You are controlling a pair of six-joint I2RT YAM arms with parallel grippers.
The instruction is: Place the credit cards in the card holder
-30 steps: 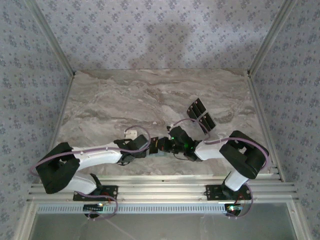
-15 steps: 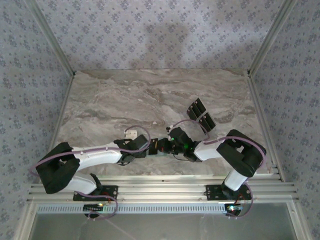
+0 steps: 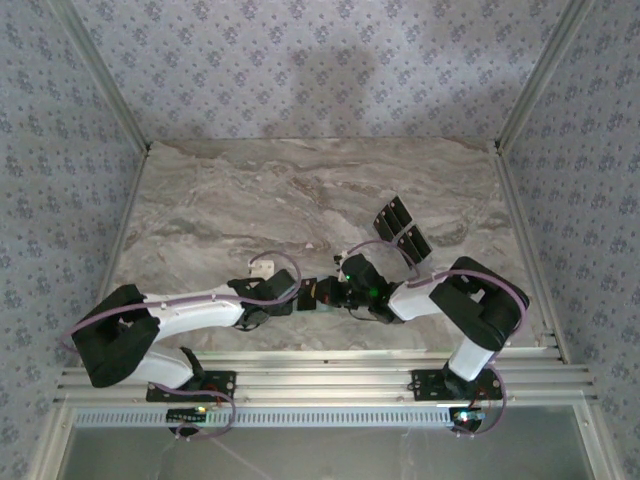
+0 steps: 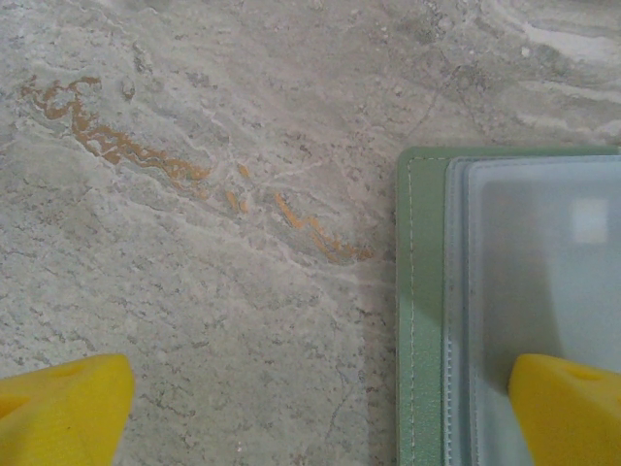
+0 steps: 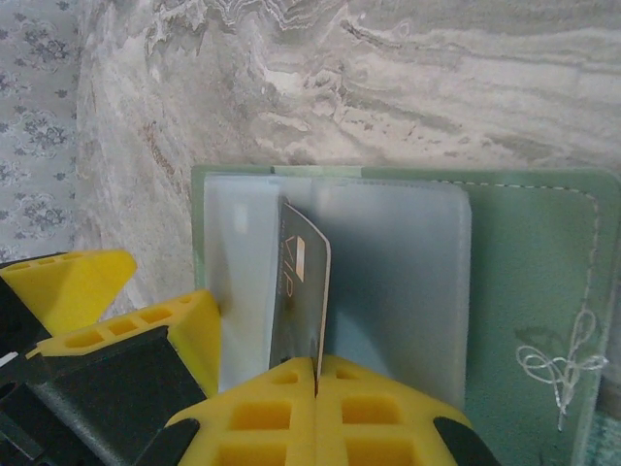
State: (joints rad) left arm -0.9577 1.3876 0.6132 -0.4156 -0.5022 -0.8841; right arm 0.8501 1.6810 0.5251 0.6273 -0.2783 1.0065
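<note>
The card holder [image 5: 534, 272] lies open on the marble, pale green with clear plastic sleeves [image 5: 398, 262]. My right gripper [image 5: 317, 364] is shut on a dark credit card [image 5: 299, 291] with VIP lettering. The card stands on edge, its far end at the sleeves. My left gripper [image 4: 315, 413] is open, one fingertip [image 4: 568, 408] resting on the holder's sleeve, the other [image 4: 58, 408] over bare marble beside the green edge [image 4: 422, 291]. From above, both grippers [image 3: 298, 293] [image 3: 322, 293] meet near the table's front, covering the holder. More black credit cards [image 3: 400, 230] lie fanned behind the right arm.
A small white object [image 3: 262, 266] sits just behind the left wrist. The table's metal front rail [image 3: 320, 372] runs close behind the arms' bases. Patterned walls enclose the marble top [image 3: 250, 190] on three sides.
The right arm's elbow has drifted a little to the left and its gripper has stayed in place near the left gripper. The left arm has held still.
</note>
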